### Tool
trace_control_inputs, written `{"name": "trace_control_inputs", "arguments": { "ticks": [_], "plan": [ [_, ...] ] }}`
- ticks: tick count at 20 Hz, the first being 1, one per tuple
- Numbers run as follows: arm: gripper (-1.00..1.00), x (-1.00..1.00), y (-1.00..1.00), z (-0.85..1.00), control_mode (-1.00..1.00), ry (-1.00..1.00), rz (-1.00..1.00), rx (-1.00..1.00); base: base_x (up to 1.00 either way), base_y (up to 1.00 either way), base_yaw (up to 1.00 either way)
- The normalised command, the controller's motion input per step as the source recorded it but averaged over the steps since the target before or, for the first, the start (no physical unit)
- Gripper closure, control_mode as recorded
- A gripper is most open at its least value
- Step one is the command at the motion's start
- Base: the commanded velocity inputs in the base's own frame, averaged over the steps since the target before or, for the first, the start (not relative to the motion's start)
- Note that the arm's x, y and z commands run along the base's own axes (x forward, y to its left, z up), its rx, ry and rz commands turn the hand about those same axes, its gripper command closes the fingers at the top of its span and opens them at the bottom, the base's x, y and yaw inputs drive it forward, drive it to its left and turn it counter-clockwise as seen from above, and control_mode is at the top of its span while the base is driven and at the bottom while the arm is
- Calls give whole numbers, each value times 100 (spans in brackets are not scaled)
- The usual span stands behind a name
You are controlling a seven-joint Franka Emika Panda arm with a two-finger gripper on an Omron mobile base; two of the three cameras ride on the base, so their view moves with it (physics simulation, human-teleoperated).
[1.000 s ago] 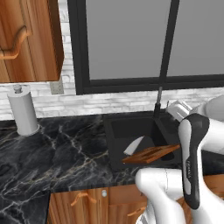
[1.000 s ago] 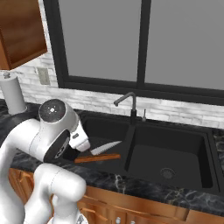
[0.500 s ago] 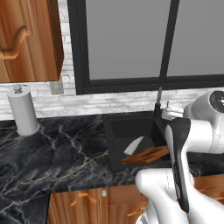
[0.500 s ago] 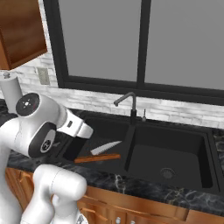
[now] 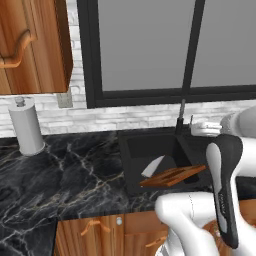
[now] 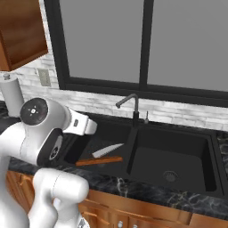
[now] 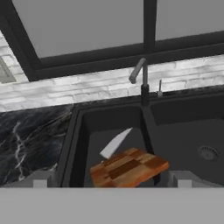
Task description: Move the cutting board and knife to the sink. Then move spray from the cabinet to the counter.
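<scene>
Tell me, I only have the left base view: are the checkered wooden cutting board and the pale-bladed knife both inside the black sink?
Observer: Yes. In the hand view the checkered wooden cutting board lies checkered face up in the left basin.
Operator: And the knife?
Observer: The pale grey knife lies in that same basin beyond the board, tip toward the dark faucet.
Operator: My arm blocks the sink's right side.
Observer: The right base view shows a second basin there, with a round drain in its floor.
</scene>
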Motion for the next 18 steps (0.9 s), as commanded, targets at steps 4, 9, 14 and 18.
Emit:
{"name": "trace_control_inputs", "arguments": {
  "ticks": [4, 9, 14, 18],
  "plan": [
    [-100, -51, 0, 29, -100, -21, 23, -3, 0, 0, 0],
    [-100, -65, 3, 43, -100, -21, 14, -8, 0, 0, 0],
    [-100, 0, 0, 0, 100, 0, 0, 0, -75, 0, 1],
    [-100, 0, 0, 0, 100, 0, 0, 0, -64, 7, -5]
  ]
}}
